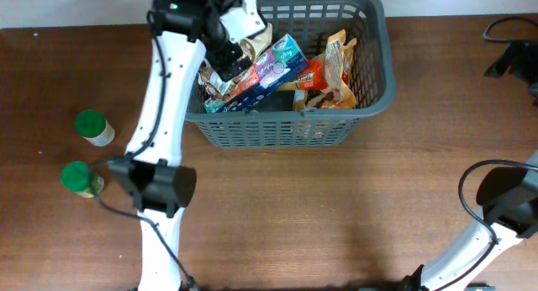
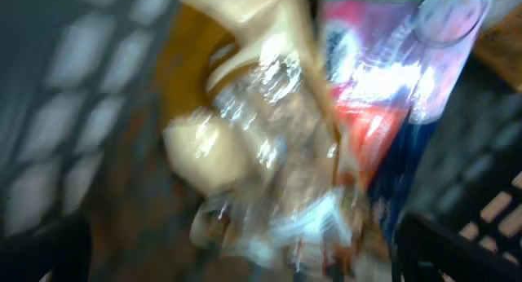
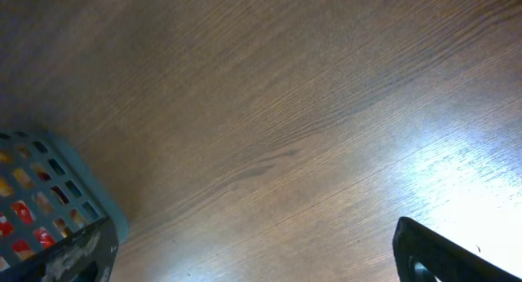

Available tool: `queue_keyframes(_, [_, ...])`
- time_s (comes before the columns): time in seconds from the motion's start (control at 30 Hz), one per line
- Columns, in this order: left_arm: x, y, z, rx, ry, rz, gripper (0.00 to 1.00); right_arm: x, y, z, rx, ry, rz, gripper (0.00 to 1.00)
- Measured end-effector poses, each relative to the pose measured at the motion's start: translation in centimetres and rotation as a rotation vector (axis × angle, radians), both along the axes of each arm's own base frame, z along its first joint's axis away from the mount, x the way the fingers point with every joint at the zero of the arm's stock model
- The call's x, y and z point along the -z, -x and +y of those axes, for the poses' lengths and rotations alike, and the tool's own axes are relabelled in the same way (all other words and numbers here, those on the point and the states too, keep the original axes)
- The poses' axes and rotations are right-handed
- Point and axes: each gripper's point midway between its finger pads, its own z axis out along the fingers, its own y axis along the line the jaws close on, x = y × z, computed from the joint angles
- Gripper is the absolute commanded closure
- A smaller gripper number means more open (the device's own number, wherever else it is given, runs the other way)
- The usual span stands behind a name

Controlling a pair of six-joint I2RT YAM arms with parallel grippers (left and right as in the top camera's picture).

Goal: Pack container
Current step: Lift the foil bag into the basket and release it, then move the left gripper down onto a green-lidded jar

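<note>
Overhead, the container (image 1: 277, 133) stands at the far middle of the table (image 1: 336, 215), heaped with packets. The left gripper (image 1: 225, 57) is above its left end, over a clear packet (image 1: 217, 84). Two green-lidded jars (image 1: 92, 127) stand well apart from it on the left, and the right arm (image 1: 503, 198) rests at the near right corner.

The left wrist view is smeared. The clear packet (image 2: 261, 152), with tan contents, fills it, a pink packet (image 2: 367, 94) lies beside it, and the container's lattice wall (image 2: 65, 94) is at left. The jaws are apart, not clamped on the packet. Doing this step well probably means settling the packet low against the wall, then lifting straight out so nothing snags.

The right wrist view shows bare table (image 3: 285, 111), the container's corner (image 3: 49, 200) and two fingers (image 3: 449, 253). Those jaws stand wide open.
</note>
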Motion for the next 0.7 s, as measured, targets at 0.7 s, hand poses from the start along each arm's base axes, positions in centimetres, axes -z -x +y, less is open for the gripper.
queue_keyframes(0.7, [0.6,10.0,29.7,-1.22,0.298,0.232,0.01,-0.1,-0.4,0.8,-0.013,-0.042,-0.023,0.01])
